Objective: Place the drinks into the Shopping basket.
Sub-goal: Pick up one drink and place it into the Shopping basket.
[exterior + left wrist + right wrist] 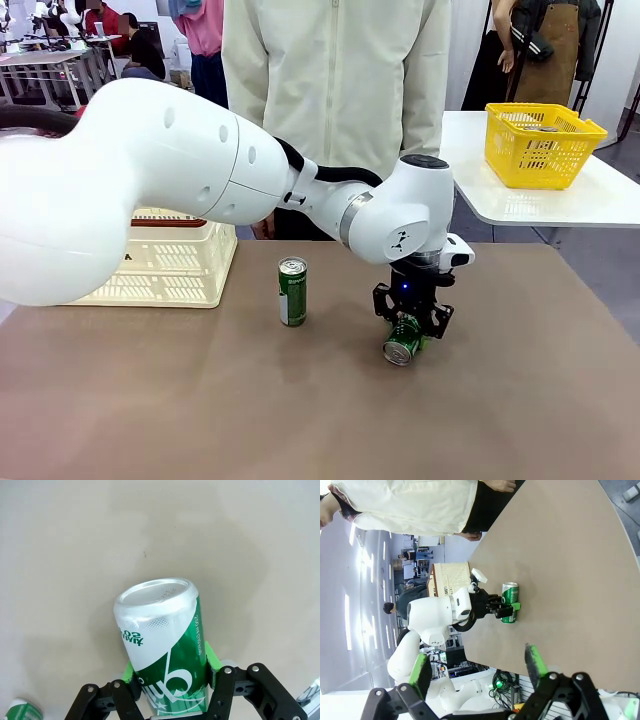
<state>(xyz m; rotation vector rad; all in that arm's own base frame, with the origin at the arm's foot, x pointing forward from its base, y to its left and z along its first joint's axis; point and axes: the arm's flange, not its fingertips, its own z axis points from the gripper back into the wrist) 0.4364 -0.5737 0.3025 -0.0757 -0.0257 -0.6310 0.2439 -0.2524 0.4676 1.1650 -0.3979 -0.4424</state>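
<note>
A green drink can (403,342) lies on its side on the brown table, right of centre. My left gripper (408,325) comes down over it from above and is shut on it. In the left wrist view the can (165,645) sits between the green pads (213,661), its silver end pointing away. A second green can (292,291) stands upright near the middle, also at the corner of the left wrist view (20,711). The cream Shopping basket (170,265) stands at the far left, partly behind my left arm. My right gripper (477,670) is open off the table's edge, facing the held can (510,594).
A person in a cream jacket (335,80) stands at the far side of the table. A yellow basket (540,145) rests on a separate white table (590,200) at the back right. The near part of the brown table is bare.
</note>
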